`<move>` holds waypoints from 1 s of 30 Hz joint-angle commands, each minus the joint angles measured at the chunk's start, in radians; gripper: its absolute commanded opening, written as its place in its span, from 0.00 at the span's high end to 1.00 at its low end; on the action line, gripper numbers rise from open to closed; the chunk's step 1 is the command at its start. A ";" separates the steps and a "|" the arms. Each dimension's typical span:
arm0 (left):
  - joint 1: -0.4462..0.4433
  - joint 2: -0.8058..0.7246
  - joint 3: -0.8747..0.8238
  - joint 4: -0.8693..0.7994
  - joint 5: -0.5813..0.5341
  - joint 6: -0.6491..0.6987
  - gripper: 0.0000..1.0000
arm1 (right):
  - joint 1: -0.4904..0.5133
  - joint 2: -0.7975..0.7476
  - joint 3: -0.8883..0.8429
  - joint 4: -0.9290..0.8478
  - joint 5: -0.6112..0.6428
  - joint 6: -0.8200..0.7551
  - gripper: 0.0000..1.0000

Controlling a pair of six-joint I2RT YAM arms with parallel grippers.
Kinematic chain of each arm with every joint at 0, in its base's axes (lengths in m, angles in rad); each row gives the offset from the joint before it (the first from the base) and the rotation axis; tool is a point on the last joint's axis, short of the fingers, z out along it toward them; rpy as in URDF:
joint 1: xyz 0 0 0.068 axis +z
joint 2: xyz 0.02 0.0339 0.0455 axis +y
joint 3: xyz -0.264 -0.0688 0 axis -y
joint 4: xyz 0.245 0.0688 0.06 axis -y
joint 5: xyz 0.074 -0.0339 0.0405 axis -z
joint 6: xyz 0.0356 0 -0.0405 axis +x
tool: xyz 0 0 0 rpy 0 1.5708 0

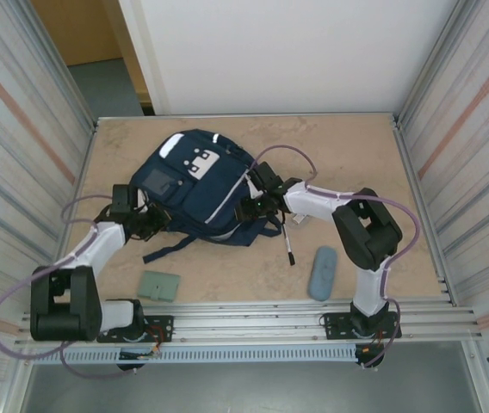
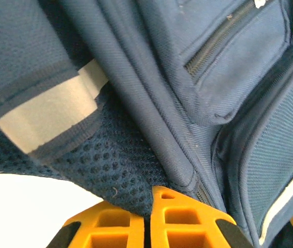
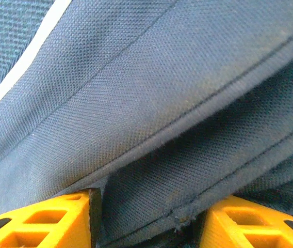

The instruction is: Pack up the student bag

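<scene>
The student bag (image 1: 194, 182), navy with white patches and a thin light stripe, lies in the middle of the table. My left gripper (image 1: 153, 222) is at its left lower edge. In the left wrist view its orange fingers (image 2: 110, 222) are shut on the bag's dark mesh fabric (image 2: 115, 165), beside a zipped seam. My right gripper (image 1: 250, 210) is at the bag's right edge. Its jaws stand apart in the right wrist view, and a fold of the navy fabric (image 3: 151, 191) lies between the two fingertips (image 3: 59, 217).
A black pen (image 1: 289, 245) lies on the table right of the bag's straps. A grey-blue pencil case (image 1: 322, 273) sits near the front right, and a green wallet (image 1: 158, 286) near the front left. Metal walls close in both sides.
</scene>
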State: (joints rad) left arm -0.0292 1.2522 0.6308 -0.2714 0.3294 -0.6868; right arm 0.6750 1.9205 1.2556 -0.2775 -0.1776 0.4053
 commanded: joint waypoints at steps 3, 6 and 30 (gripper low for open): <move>-0.087 -0.053 -0.047 -0.036 0.035 -0.146 1.00 | -0.028 0.068 -0.009 0.200 0.002 -0.077 0.49; -0.153 -0.109 -0.083 -0.037 -0.048 -0.231 1.00 | -0.018 -0.008 -0.077 0.275 0.041 -0.077 0.43; -0.251 -0.179 -0.010 -0.043 -0.130 -0.612 1.00 | 0.560 -0.391 -0.424 0.562 0.366 -0.502 0.25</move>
State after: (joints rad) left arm -0.2718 1.1046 0.5800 -0.3962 0.1360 -1.2209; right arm 1.1831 1.4891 0.8371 0.2176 0.2424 -0.0799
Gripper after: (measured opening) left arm 0.073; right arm 0.752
